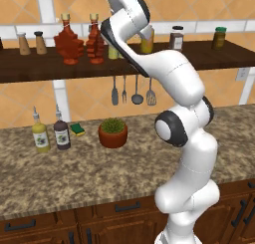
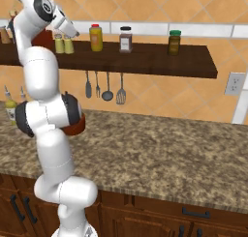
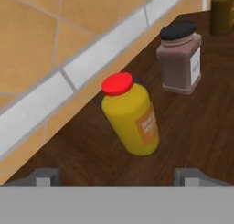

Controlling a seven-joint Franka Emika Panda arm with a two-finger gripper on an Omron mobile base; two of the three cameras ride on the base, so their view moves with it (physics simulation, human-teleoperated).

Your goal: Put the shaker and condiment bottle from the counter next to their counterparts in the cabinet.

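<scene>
In the left base view, at the upper left, 2 brown shakers (image 1: 31, 43) stand at the near end of the cabinet shelf (image 1: 30, 68). Just to their right, the left red bottle (image 1: 68, 41) and the right red bottle (image 1: 95, 41), both maple-leaf shaped with tan caps, stand upright and close together. I cannot tell which of the 2 is the condiment bottle from the counter and which is its counterpart.

Lower left in the same view, the counter (image 1: 74, 173) carries a yellow pourer bottle (image 1: 41, 136), a dark pourer bottle (image 1: 62, 133), a sponge (image 1: 77, 129) and a potted plant (image 1: 113, 132).

In the right base view, at the upper left and just under the robot's hand, the left yellow-green shaker (image 2: 59, 43) and the right yellow-green shaker (image 2: 69, 45) sit as a pair on the shelf. Again, I cannot tell which is the task's own. To their right along the shelf come a yellow bottle (image 2: 96, 37) with a red cap, a brown jar (image 2: 125, 39) and a green-lidded jar (image 2: 174, 42).

In the hand view the gripper (image 3: 116, 175) has its tips spread wide at the bottom corners. Nothing is between them, and the yellow bottle is ahead on the wood.

By my reading, both placements are done, since each item stands beside its match. What is left seems to be only drawing the arm clear of the shelf without knocking the shakers beneath the hand.
</scene>
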